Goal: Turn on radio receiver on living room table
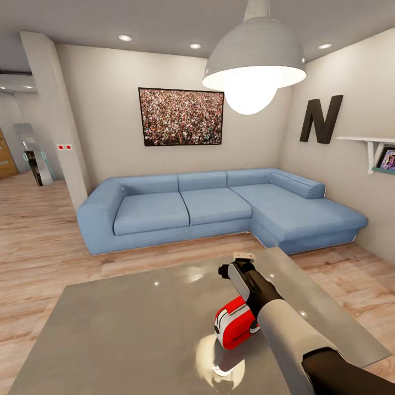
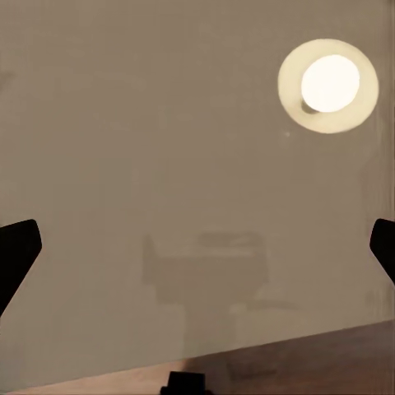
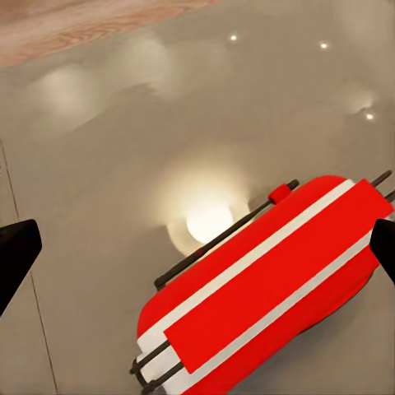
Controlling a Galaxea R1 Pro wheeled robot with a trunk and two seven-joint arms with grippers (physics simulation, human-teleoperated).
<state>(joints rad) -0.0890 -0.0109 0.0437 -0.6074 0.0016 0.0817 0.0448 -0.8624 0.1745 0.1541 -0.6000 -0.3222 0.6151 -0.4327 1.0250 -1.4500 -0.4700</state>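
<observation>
Right pincer [image 3: 197, 255] stands with tips wide apart, empty, over the radio [image 3: 263, 280], which lies on the grey desk [image 1: 126, 323]. Left pincer [image 2: 197, 247] is likewise apart above bare desk. Judgement: lower the right arm slowly, press the switch squarely, avoid shoving the radio. Sofa [image 1: 219, 206] stands beyond.

Bench [image 1: 137, 323]: was a large low rectangle with a glossy grey top, mirroring the lamp's glow.
On the bench: the red and white radio receiver [image 1: 235, 323] lay toward the right edge, near the front.
Floor [image 1: 38, 241]: wood planks carried the bench.
</observation>
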